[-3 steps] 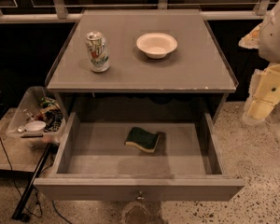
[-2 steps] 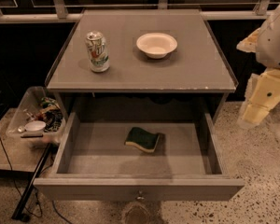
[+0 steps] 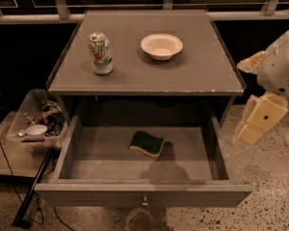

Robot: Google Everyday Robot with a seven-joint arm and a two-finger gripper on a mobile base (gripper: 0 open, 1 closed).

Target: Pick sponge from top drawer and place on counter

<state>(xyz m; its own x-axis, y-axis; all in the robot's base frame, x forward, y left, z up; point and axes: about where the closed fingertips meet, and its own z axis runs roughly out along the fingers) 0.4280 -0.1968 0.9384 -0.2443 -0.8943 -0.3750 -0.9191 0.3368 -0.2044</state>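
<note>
my cream gripper (image 3: pixel 260 121) hung beside the wide grey top drawer (image 3: pixel 144 195), touching nothing. it was fully open. the green-and-yellow sponge (image 3: pixel 147 143) lay inside.

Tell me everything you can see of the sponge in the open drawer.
The sponge is a small wavy-sided block, dark green on top, with a yellow layer showing along its near edge. It lies flat and slightly askew near the middle of the open top drawer, resting on the drawer floor and clear of the walls. Nothing else touches it. The gripper hangs outside the cabinet, to the drawer's right.
</note>
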